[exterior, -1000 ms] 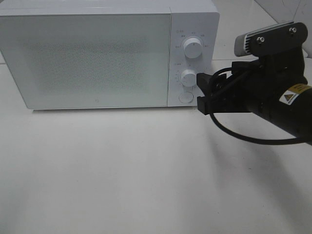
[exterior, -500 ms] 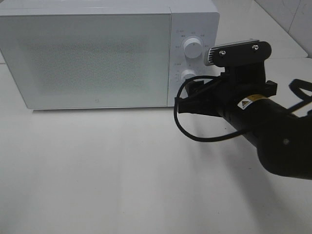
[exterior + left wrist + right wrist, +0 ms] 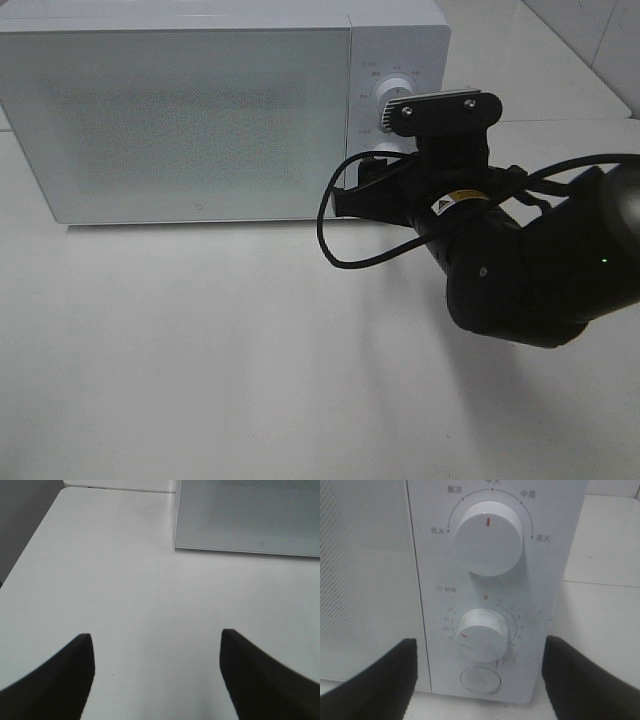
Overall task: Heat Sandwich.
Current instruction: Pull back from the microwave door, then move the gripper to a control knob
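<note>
The white microwave stands at the back of the table with its door shut. The sandwich is out of view. My right gripper is open and hovers just in front of the control panel. In the right wrist view the open right gripper frames the lower timer knob, whose red mark points to the left and slightly up. The upper power knob has its mark straight up. A round button sits below. My left gripper is open and empty over the bare table.
The white table stretches in front of the microwave. A black cable loops below the right wrist. In the left wrist view the microwave's lower front corner lies ahead, and the table's left edge drops to a dark floor.
My right arm has swung left, from beside the control panel to in front of it. It now hides the lower knob and button in the exterior high view.
</note>
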`<action>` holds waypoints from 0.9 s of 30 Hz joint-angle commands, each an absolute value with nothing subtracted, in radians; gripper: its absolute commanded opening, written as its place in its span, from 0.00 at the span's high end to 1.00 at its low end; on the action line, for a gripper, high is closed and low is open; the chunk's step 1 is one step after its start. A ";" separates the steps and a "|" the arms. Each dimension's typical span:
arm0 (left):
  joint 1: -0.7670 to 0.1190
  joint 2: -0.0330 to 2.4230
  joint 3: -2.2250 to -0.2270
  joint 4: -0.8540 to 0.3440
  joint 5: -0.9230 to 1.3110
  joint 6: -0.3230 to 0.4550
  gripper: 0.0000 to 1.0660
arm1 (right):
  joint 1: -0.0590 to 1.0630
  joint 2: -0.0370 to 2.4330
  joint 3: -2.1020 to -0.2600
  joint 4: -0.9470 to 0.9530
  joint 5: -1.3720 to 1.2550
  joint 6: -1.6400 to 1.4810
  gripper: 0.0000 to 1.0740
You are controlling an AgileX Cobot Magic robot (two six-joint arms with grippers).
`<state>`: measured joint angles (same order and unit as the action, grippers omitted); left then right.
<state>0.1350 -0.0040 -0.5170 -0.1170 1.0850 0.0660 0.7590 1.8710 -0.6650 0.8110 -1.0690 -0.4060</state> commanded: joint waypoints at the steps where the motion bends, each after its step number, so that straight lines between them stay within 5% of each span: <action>1: 0.129 -0.028 -0.515 -0.119 1.068 0.059 0.36 | 0.763 1.919 -0.685 0.806 -1.160 -0.403 0.36; 27: 0.129 -0.028 -0.515 -0.117 1.068 0.057 0.36 | 0.754 2.087 -0.805 0.760 -1.266 -0.358 0.39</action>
<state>0.1350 -0.0040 -0.5170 -0.1150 1.0850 0.0640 0.7540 2.0880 -0.7940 0.7690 -1.2120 -0.3560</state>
